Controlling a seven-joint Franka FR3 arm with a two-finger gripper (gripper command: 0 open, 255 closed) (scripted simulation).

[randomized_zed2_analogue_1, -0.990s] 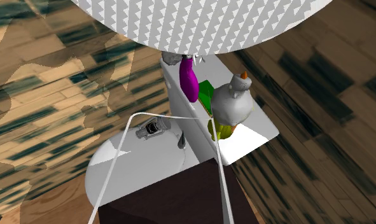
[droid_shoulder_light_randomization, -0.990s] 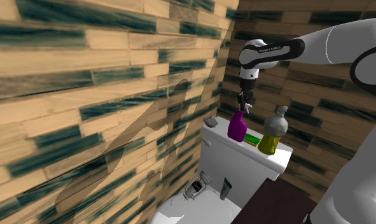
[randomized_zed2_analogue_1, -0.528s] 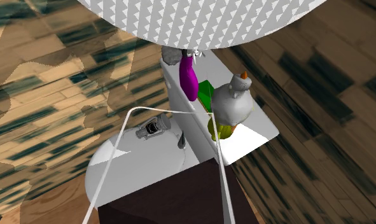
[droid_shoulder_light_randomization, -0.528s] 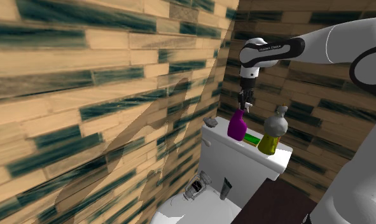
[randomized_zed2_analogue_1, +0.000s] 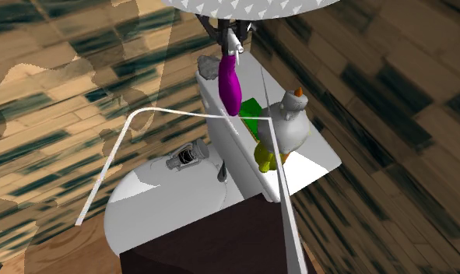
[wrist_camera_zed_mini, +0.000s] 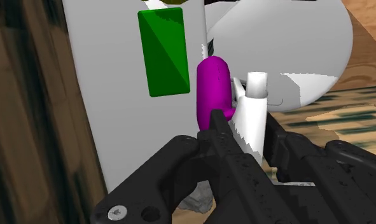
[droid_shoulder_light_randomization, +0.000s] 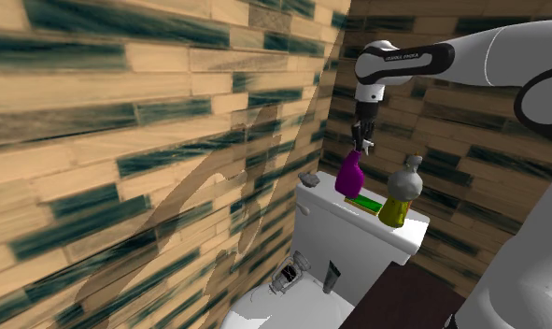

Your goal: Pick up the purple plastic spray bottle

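The gripper is closed on the white spray head of the purple spray bottle, one black finger on each side of it. The bottle hangs below the fingers, slightly tilted, just above the lid of the white toilet tank. In the shoulder view, the gripper points downward over the bottle. A flat green box lies on the lid just beside the bottle. An olive bottle with a grey cap stands farther toward the shoulder view's right.
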